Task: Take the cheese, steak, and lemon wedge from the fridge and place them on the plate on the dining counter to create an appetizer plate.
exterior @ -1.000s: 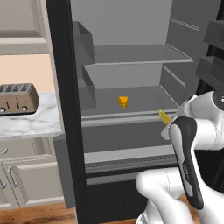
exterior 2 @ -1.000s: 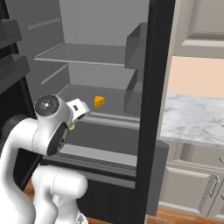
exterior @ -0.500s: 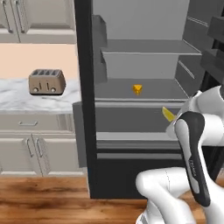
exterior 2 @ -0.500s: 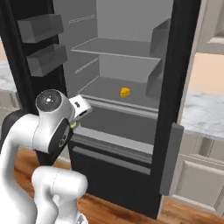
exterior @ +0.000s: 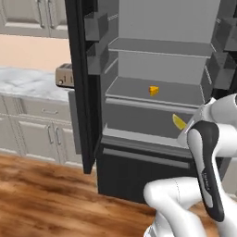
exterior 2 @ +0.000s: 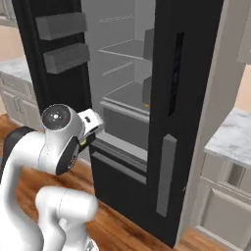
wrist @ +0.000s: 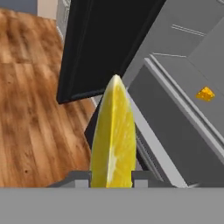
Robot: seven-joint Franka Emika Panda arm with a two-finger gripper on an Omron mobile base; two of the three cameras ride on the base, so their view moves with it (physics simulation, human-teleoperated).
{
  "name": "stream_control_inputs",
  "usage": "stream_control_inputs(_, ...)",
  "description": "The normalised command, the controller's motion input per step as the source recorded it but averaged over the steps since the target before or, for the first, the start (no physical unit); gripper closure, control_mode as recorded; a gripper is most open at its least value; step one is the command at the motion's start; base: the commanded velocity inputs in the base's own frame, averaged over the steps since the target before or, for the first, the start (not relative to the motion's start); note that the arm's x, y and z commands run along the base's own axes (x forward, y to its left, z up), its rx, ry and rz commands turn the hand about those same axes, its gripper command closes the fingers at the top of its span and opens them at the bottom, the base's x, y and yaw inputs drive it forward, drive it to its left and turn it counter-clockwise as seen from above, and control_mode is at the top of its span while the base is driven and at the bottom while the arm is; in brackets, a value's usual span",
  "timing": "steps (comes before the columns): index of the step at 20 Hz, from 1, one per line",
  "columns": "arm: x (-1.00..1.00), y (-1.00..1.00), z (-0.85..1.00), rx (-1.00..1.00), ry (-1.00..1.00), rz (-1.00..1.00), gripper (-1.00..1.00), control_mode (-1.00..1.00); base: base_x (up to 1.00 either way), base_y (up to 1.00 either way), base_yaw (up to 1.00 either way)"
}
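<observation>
The fridge [exterior: 152, 92] stands open, tall and black-framed, with grey shelves and door bins [exterior: 95, 28]; it is the one fixed, heavy thing here and nothing about it needs handling beyond clearing its door edge. To its left a base cabinet run carries a marble tabletop [exterior: 28, 83] with a toaster [exterior: 65, 75] partly hidden behind the door. On the lowest fridge shelf [exterior: 152, 95] sits the cheese [exterior: 153, 90], a small chunky orange-yellow wedge; it looks firm and light, and its flat opposing faces would likely give the most secure pinch. Smallest is the lemon wedge [wrist: 113, 135], a thin pale-yellow crescent, already out of the fridge and held just in front of the lower drawer front; in the left base view it [exterior: 178, 121] juts from beside the arm's wrist. The gripper [wrist: 111, 183] is nearly closed, its two dark tips pinching the wedge across its thin flat sides at the lower end, so the crescent stands up along the hand view. I judge the wedge very light but soft and probably slick; held low and narrow, it could pivot or slip if swung hard. No steak can be made out.
</observation>
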Motion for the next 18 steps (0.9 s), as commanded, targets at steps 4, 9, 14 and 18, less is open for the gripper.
stream_control_inputs(4, 0.00, 0.00, 0.00, 0.00, 0.00, 0.00, 1.00, 1.00, -0.38, 0.70, 0.42)
stream_control_inputs(9, 0.00, 0.00, 0.00, 0.00, 0.00, 0.00, 1.00, 1.00, -0.58, 0.58, 0.52)
stream_control_inputs(14, 0.00, 0.00, 0.00, 0.00, 0.00, 0.00, 1.00, 1.00, -0.86, 0.14, 0.65)
stream_control_inputs(18, 0.00, 0.00, 0.00, 0.00, 0.00, 0.00, 1.00, 1.00, -1.00, -0.11, 0.69)
